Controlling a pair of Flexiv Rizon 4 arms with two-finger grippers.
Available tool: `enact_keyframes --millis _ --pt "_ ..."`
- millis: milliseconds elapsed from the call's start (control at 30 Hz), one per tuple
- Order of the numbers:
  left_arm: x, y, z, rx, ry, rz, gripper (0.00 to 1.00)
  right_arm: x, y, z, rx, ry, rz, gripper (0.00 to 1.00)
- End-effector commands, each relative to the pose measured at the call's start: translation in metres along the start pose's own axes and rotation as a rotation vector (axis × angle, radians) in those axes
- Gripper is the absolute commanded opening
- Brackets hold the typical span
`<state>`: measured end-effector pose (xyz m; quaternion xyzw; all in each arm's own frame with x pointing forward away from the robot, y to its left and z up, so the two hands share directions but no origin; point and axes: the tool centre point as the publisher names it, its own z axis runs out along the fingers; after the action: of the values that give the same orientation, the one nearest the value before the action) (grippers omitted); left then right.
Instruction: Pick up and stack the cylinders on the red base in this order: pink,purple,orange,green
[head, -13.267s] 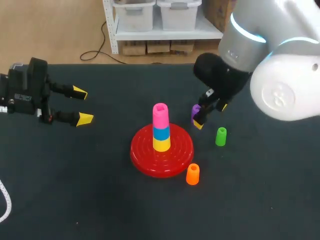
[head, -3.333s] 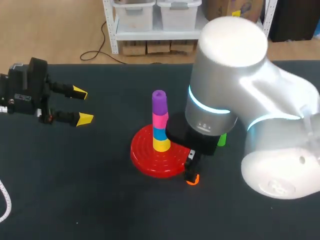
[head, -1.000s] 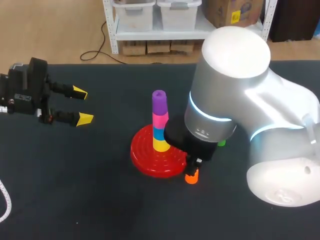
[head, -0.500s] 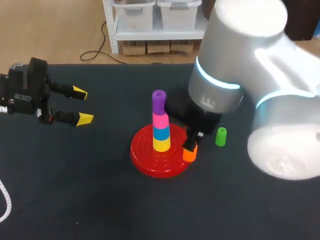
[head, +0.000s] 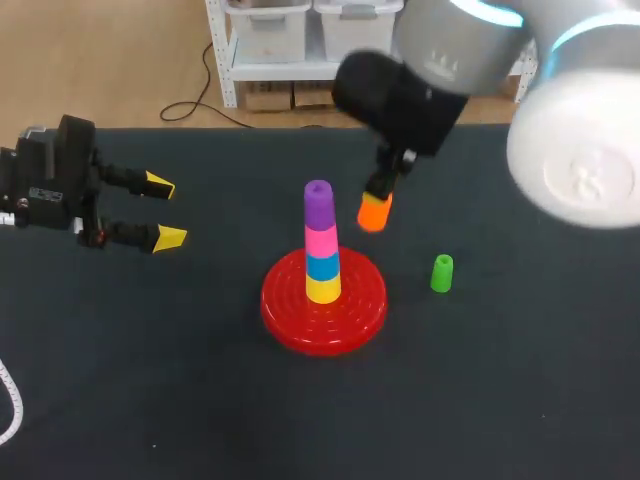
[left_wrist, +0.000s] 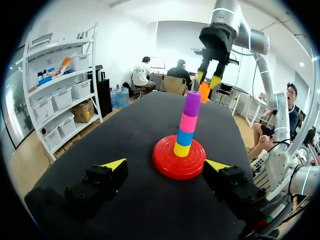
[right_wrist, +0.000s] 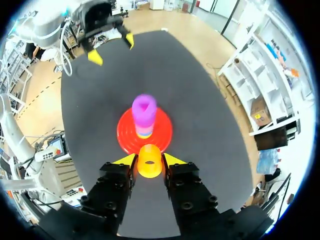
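The red base (head: 323, 305) sits mid-table with a stack of yellow, blue, pink and purple cylinders; the purple one (head: 318, 204) is on top. My right gripper (head: 378, 197) hangs in the air just right of the stack's top, shut on the orange cylinder (head: 373, 211). In the right wrist view the orange cylinder (right_wrist: 149, 160) is pinched between both fingers, above and to one side of the purple top (right_wrist: 144, 108). The green cylinder (head: 441, 273) stands on the table right of the base. My left gripper (head: 160, 211) stays open at the far left, nothing in it.
Dark tabletop (head: 150, 380) spreads all around the base. In the left wrist view the base (left_wrist: 179, 161) and stack stand ahead of the open fingers, with my right gripper (left_wrist: 207, 79) and its orange cylinder (left_wrist: 204, 92) above and behind them.
My right arm has lifted the orange cylinder from table level beside the base up to the height of the stack's top. The left arm has not moved.
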<state>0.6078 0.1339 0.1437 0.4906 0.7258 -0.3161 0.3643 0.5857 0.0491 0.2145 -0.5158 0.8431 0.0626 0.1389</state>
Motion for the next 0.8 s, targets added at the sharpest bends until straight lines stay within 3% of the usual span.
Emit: enact_keyframes --millis 33,200,567,800 --pt "0.001 0.000 0.000 -0.001 -0.005 0.002 1.00 -0.011 -0.007 -0.032 0.023 -0.003 0.002 0.00" --pt "0.001 0.000 0.000 -0.001 -0.005 0.002 1.00 -0.028 -0.016 -0.039 0.048 -0.008 0.006 0.00" --pt "0.001 0.000 0.000 -0.001 -0.005 0.002 1.00 -0.073 -0.013 -0.022 0.066 0.015 -0.030 0.00" --pt "0.001 0.000 0.000 -0.001 -0.005 0.002 1.00 -0.091 -0.010 -0.015 0.063 0.030 -0.049 0.00"
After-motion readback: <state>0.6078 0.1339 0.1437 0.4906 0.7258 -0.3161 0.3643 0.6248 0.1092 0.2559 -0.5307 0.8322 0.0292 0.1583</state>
